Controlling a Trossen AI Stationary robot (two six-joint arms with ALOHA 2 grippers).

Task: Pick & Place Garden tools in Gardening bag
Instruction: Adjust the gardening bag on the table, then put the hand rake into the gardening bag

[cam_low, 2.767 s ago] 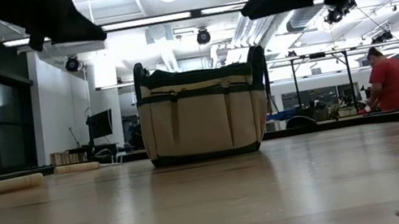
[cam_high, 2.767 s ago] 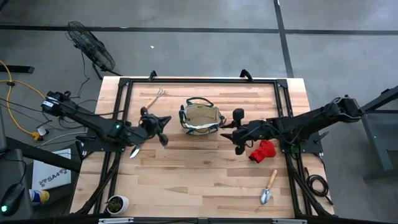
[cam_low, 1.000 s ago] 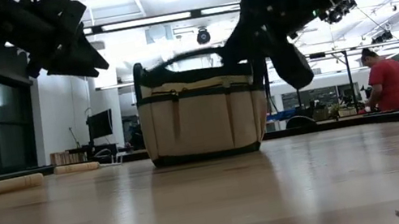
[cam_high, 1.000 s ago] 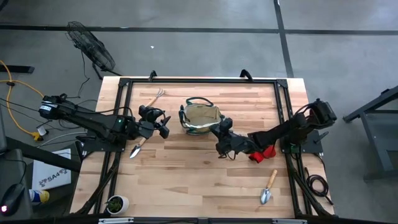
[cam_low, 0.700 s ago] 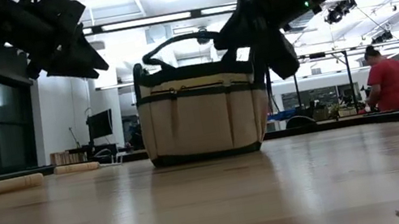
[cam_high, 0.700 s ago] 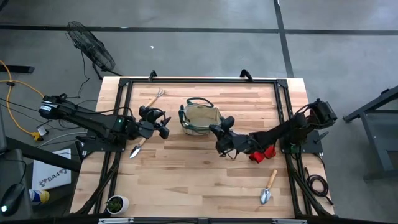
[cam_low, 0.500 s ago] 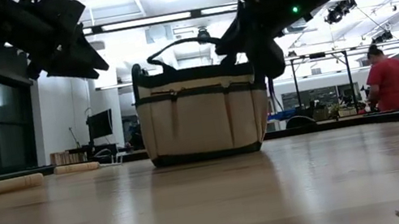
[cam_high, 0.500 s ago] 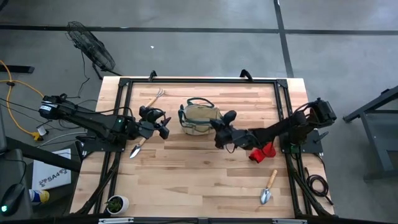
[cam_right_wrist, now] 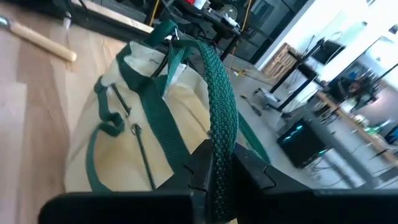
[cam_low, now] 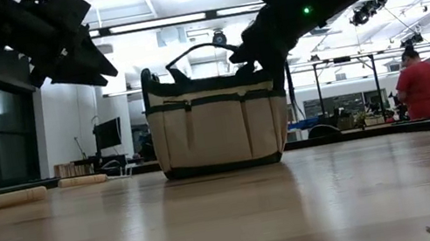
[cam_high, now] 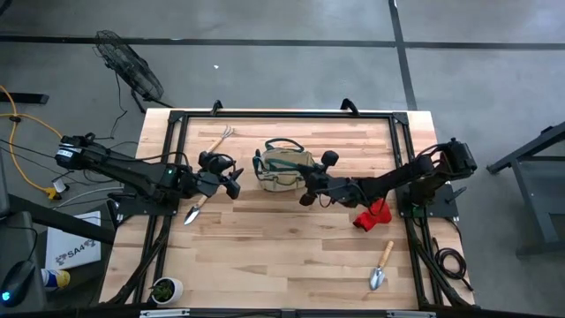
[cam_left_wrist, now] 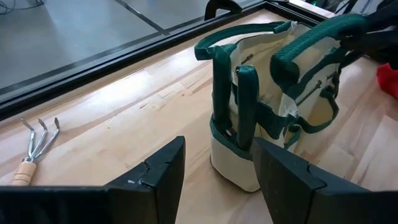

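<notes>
Small beige canvas gardening bag (cam_high: 284, 170) with dark green trim: standing upright at table centre-rear. Right gripper (cam_right_wrist: 214, 171): reaching over bag's right rim, jaws pinching together on green woven loop handle (cam_right_wrist: 219, 106). Left gripper (cam_left_wrist: 214, 177): hovering left of bag, jaws standing apart, gripping nothing. Wooden-handled hand rake (cam_high: 220, 140), two wooden-handled metal trowels (cam_high: 380, 266) (cam_high: 194, 209), red glove (cam_high: 373, 214): lying on wooden table (cam_high: 282, 256).

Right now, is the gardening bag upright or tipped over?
Upright: the gardening bag sits flat on the table, while the right end effector is shut on one green loop handle.
</notes>
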